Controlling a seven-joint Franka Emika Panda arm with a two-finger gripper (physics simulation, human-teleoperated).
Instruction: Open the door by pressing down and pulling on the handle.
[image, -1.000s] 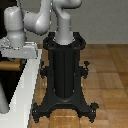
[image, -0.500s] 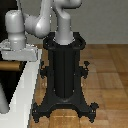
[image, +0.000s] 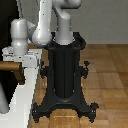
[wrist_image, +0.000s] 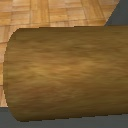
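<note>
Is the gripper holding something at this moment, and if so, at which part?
It cannot be told. The gripper sits just above the handle, but its fingers are not visible in either view.

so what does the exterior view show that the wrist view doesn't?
Exterior only: the arm reaching to the exterior view's left, the black pedestal, the white tabletop, and the gripper sitting at the handle; jaw state unclear. Wrist only: wood grain on the bar in close-up. Both: the tan handle and the wooden floor.

Arm (image: 30, 32) dipped slightly, handle (image: 10, 66) pressed a bit lower.
</note>
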